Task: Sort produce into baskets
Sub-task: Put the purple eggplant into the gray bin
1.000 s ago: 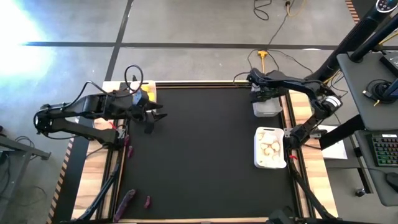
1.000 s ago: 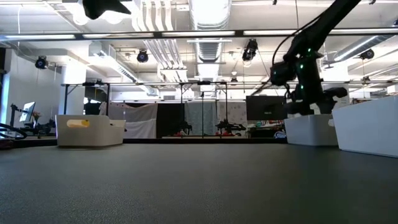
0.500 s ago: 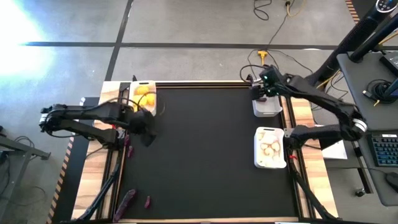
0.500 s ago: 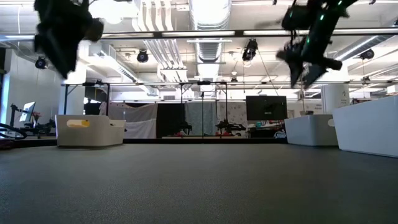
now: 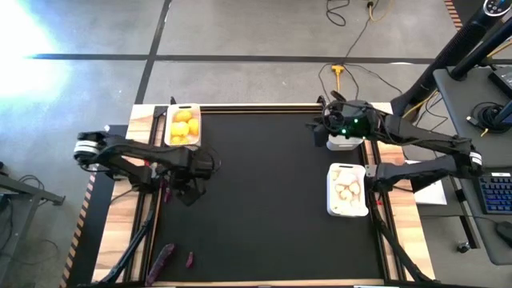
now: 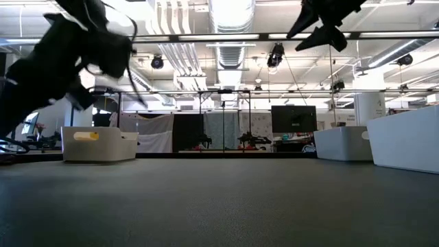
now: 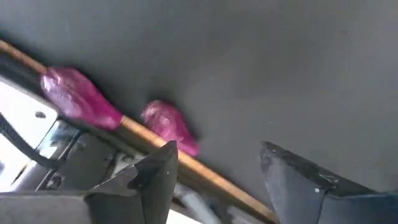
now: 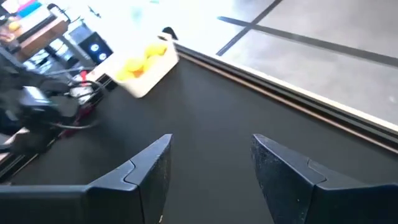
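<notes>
My left gripper [image 5: 192, 189] is open and empty above the mat's left side, fingers pointing down. Its wrist view [image 7: 217, 149] shows two purple eggplant pieces [image 7: 81, 99] [image 7: 168, 124] lying at the mat's left edge, just beyond the fingertips. My right gripper [image 5: 318, 128] is open and empty, high above the mat beside the far-right basket [image 5: 346, 145]. Its wrist view [image 8: 211, 143] looks across at the basket of yellow fruits [image 8: 146, 65]. That basket [image 5: 198, 120] stands at the far left corner.
A basket with white garlic bulbs [image 5: 330, 196] stands at the right edge. Two more purple pieces [image 5: 162, 258] [image 5: 190, 258] lie near the front left corner, on the mat. The mat's middle [image 5: 264, 192] is bare.
My left gripper has gone from beside the yellow-fruit basket toward the table's near edge and come down, over the purple pieces at the left edge. My right gripper has risen from the far-right basket and swung toward the table's left.
</notes>
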You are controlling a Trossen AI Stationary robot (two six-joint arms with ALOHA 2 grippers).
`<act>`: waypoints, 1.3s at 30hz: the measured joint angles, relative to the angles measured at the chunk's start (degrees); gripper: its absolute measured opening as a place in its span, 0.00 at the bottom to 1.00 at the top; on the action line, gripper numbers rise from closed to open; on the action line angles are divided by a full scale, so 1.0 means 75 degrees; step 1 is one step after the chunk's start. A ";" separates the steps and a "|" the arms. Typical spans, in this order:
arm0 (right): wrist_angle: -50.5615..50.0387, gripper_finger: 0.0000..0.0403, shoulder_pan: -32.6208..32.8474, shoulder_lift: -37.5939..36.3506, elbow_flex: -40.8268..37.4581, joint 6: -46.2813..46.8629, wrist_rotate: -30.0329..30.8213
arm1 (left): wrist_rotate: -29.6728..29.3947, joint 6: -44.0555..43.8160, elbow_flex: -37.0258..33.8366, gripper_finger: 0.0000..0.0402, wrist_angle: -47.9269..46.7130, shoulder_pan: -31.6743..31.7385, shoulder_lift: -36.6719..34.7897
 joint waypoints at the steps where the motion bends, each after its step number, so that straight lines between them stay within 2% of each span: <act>1: 0.0041 0.52 0.0093 0.0055 0.0000 0.0000 0.0000 | 0.0032 0.0158 -0.0015 0.51 -0.0067 0.0008 0.0260; 8: 0.0408 0.52 0.0743 0.0518 0.0000 -0.0013 0.0063 | 0.0773 0.1745 0.0049 0.50 -0.0266 0.0194 0.2218; 13: 0.0656 0.52 0.1140 0.0718 0.0000 -0.0023 0.0273 | -0.0170 0.2566 0.0475 0.50 -0.1240 0.0200 0.3412; 15: 0.0647 0.52 0.1265 0.0781 0.0000 -0.0023 0.0344 | -0.0208 0.2782 0.0615 0.50 -0.1242 0.0203 0.3646; 28: 0.0585 0.52 0.1648 0.0815 0.0000 0.0041 0.0402 | -0.0161 0.3452 0.0188 0.50 -0.0665 0.0247 0.4645; 39: 0.0446 0.52 0.1681 0.0845 0.0000 0.0191 0.0402 | 0.0048 0.3478 0.0098 0.47 0.0216 0.0250 0.4171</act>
